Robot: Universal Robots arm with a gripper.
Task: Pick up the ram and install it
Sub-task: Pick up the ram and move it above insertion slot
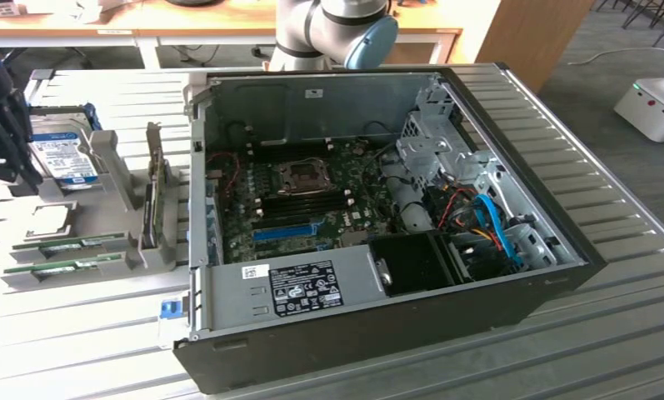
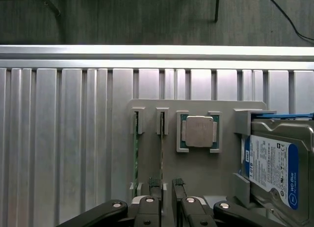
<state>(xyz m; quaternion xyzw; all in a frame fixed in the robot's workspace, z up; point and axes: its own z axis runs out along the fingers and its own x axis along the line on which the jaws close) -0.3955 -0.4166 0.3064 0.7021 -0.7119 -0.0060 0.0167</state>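
Note:
Two ram sticks [image 1: 71, 244] [image 1: 62, 267] lie side by side in slots of a grey holder [image 1: 109, 179] on the table, at the exterior view's left. In the wrist view they show edge-on as thin green strips [image 2: 135, 153] [image 2: 161, 153]. My gripper [image 1: 9, 158] hangs above the holder, well clear of it. In the wrist view the gripper [image 2: 166, 185] stands open, with a gap between its two fingertips and nothing in it. The second strip runs toward that gap, close to one finger [image 2: 154, 184]. The motherboard's ram slots [image 1: 309, 200] lie inside the open computer case [image 1: 554, 275].
The holder also carries a silver CPU [image 2: 198, 131] and an upright hard drive with a blue label [image 2: 274, 168] right beside the gripper. A blue slot [image 1: 282, 232] sits on the motherboard. The case walls stand tall around the board. Ribbed metal table [image 1: 598, 350] surrounds everything.

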